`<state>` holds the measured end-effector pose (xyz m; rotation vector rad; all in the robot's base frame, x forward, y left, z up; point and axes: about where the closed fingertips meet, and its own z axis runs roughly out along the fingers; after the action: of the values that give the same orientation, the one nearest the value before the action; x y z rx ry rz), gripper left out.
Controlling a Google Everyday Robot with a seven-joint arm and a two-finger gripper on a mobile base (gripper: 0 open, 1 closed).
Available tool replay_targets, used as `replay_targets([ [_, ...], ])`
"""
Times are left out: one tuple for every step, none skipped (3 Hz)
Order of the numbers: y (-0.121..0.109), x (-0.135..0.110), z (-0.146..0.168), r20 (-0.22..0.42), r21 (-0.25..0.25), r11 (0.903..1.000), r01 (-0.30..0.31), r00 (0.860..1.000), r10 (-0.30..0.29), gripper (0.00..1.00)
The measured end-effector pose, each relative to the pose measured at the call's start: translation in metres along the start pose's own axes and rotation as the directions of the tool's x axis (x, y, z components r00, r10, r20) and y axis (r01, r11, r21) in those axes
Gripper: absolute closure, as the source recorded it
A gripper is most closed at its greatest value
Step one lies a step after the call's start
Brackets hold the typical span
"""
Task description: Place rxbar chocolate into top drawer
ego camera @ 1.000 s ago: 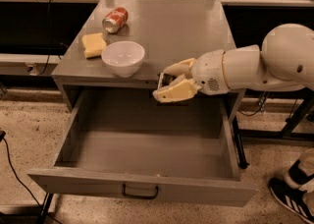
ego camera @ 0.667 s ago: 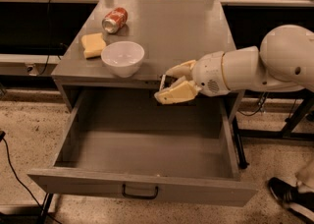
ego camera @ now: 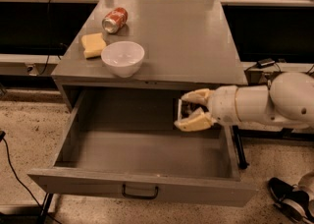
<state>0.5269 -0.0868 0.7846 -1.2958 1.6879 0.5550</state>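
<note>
Top drawer pulled well out, front panel nearest the camera, small dark handle at the panel's centre. Inside bare grey.

Gripper over the drawer's right rear corner, just below the cabinet's front edge, reaching in from the drawer's right on a white arm. Two pale fingers closed narrow on the rxbar chocolate. Bar seen as a thin dark strip standing on edge between the fingertips, clear of the drawer floor. No lettering readable.

On the grey tabletop above and behind the drawer: white bowl near the front edge, over the drawer's left half. Yellow sponge just behind and left of it, close, contact unclear. Red soda can lying on its side further back.

On the floor right of the drawer front, a dark shoe.
</note>
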Motion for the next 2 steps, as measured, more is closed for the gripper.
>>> replay_targets([
  [0.010, 0.050, 0.004, -0.073, -0.041, 0.9955, 0.085, 0.993, -0.088, 1.00],
  [0.015, 0.093, 0.011, -0.145, -0.091, 0.9930, 0.075, 0.985, -0.088, 1.00],
])
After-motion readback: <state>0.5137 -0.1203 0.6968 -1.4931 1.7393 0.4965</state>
